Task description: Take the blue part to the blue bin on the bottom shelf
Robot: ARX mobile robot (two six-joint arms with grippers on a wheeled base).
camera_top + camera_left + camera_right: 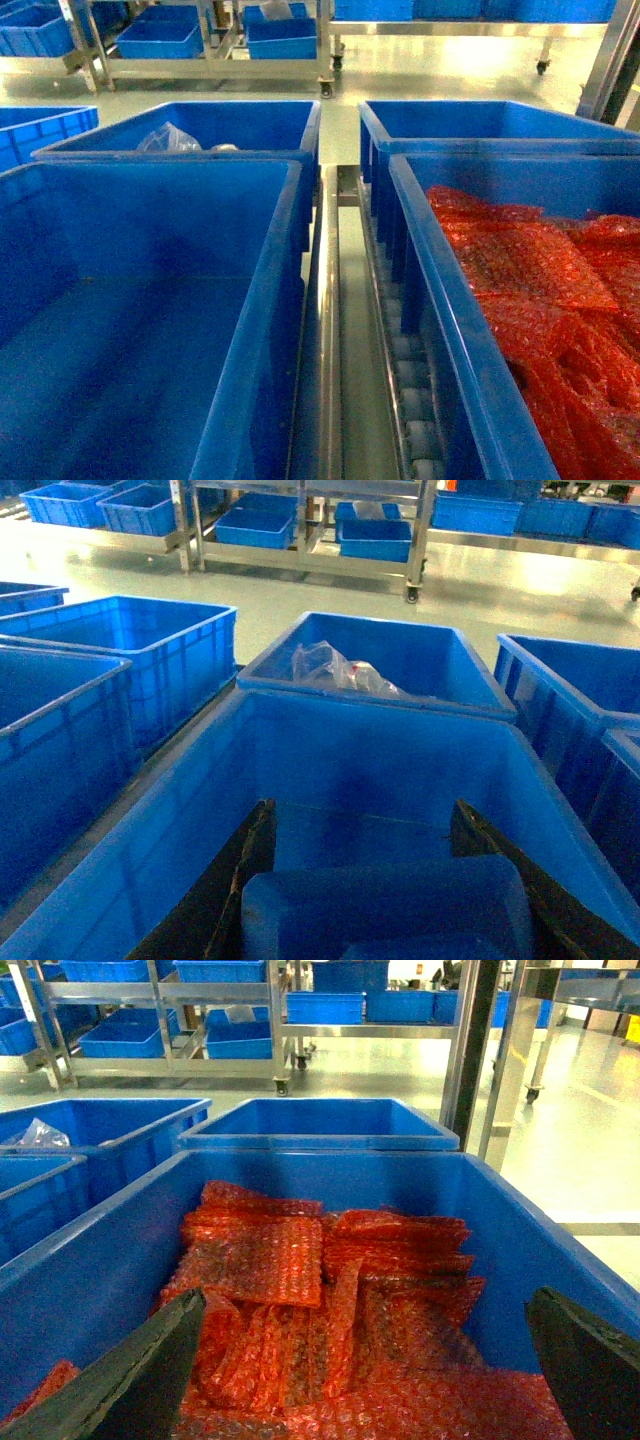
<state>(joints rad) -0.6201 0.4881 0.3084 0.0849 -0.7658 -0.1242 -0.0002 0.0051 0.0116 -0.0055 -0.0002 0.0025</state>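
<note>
In the left wrist view a rounded blue part sits between the dark fingers of my left gripper, which is shut on it. The gripper hangs over the blue bin, whose smooth inside shows nothing else. In the head view that blue bin fills the left side, and neither gripper shows there. It stands on the bottom shelf, with steel rails and white rollers. My right gripper is open above red crinkly packets.
A like blue crate holding the red packets stands right of the rails. Behind the bin is another blue crate with a clear plastic bag. More blue crates lie to the left. Steel racks on casters stand farther back.
</note>
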